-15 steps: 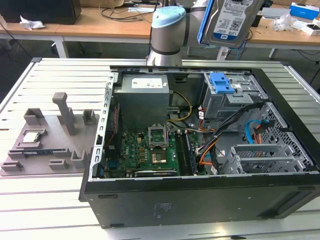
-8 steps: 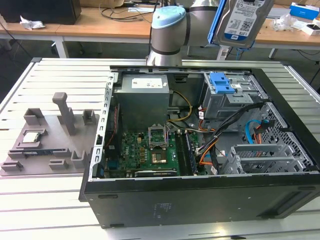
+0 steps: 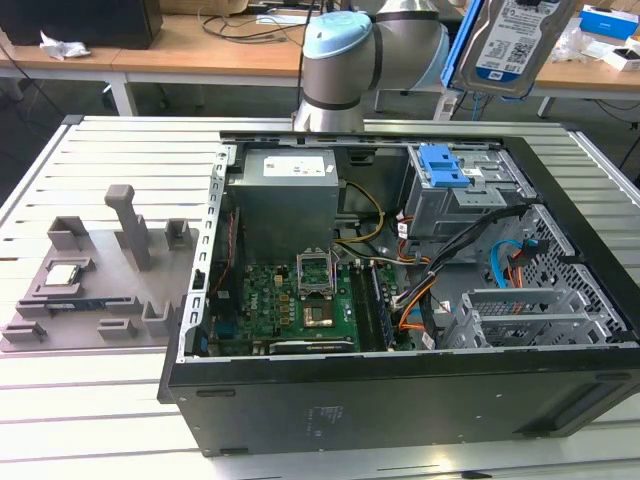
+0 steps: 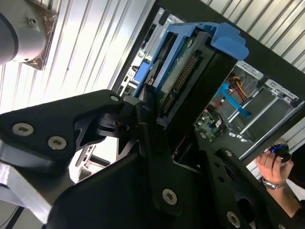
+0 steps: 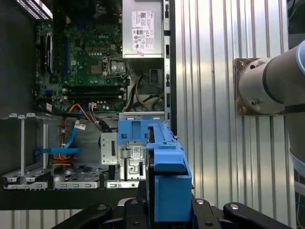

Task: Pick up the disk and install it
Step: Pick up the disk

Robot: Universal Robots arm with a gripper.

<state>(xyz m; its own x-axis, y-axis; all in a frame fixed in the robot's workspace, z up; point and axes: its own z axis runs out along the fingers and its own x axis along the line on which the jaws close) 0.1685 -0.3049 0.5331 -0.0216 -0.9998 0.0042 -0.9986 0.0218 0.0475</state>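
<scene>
disk [image 3: 510, 40]: clamped between the jaws, raised above the case
case [image 3: 400, 405]: on the desk [image 3: 90, 410], below the jaws
drive cage [image 3: 462, 195]: inside the case, nearest beneath the jaws
fixture tray [image 3: 90, 285]: on the desk, beside the case, well apart from the jaws

**Q:** Upper right of the exterior view: how is the disk [image 3: 510, 40] coloured?
**A:** Silver body, blue-and-white label, blue frame. The hand [image 4: 171, 114] on it is black.
**Q:** And the case [image 3: 400, 405] at centre?
**A:** Black shell; green board [image 3: 290, 300]; grey power supply [image 3: 285, 195]; blue latch [image 3: 445, 165]; orange and blue cables [image 3: 500, 265].
**Q:** The surroundings?
**A:** Silvery surface [image 3: 90, 410], patterned with parallel ribs; plain grey fixture [image 3: 95, 285] at left; arm [image 3: 345, 55] grey with a pale blue cap.
</scene>
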